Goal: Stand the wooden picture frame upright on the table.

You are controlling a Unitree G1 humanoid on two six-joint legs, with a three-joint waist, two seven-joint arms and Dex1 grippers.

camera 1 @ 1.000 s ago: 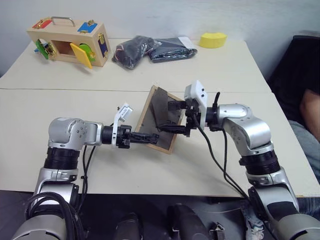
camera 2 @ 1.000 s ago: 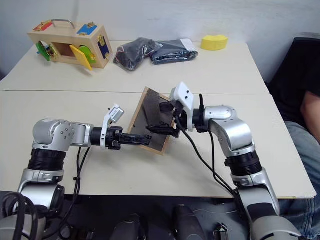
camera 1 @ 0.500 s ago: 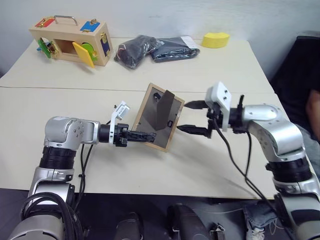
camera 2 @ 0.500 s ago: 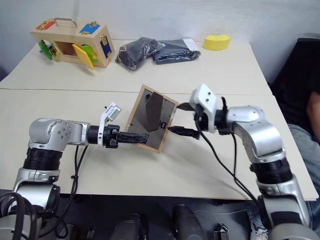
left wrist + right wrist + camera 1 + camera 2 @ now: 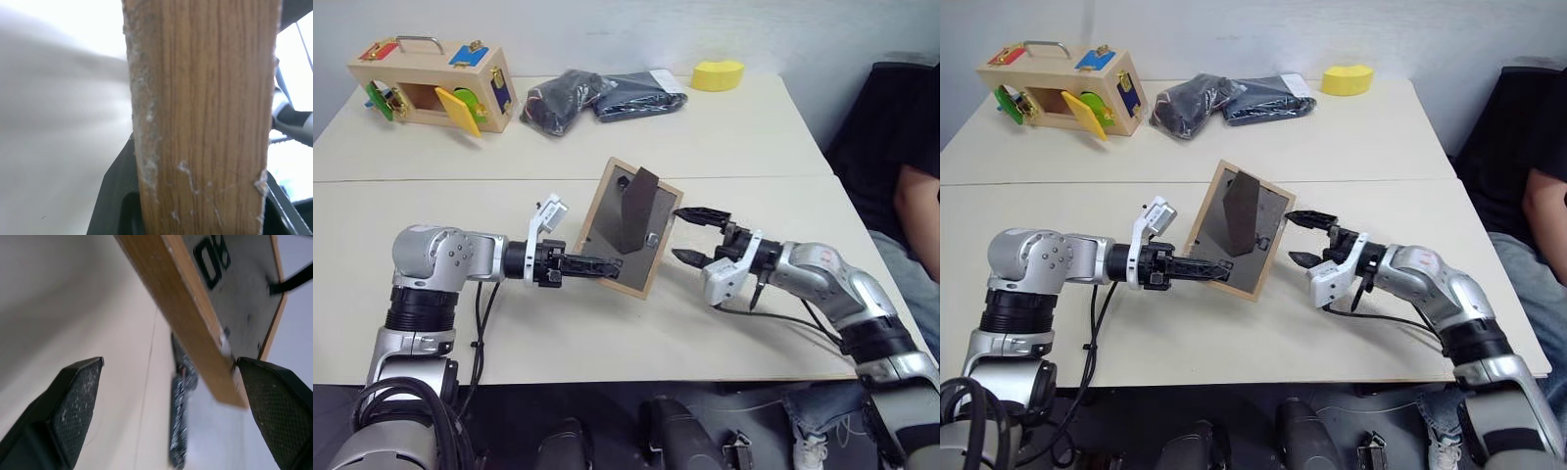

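The wooden picture frame [image 5: 628, 227] is held tilted over the table [image 5: 431, 333], its dark grey backing towards me and the hinged prop [image 5: 634, 208] swung out. My left gripper [image 5: 605, 266] is shut on the frame's lower left edge; in the left wrist view the light wood [image 5: 205, 112] runs up between its fingers [image 5: 117, 196]. My right gripper [image 5: 690, 236] stands open just to the right of the frame, apart from it. In the right wrist view its fingers [image 5: 73, 401] stand wide with the frame's edge [image 5: 186, 318] beyond them. The picture side is hidden.
At the back of the table stand a wooden box with colourful latches [image 5: 431, 83], a dark bundle [image 5: 563, 96], a dark flat pouch [image 5: 636, 93] and a yellow sponge [image 5: 718, 74]. A person [image 5: 915, 206] sits beyond the table's right edge.
My right gripper left the frame's back, drew away to the right and rolled over, staying open. The prop now stands out from the backing. The left gripper kept its hold.
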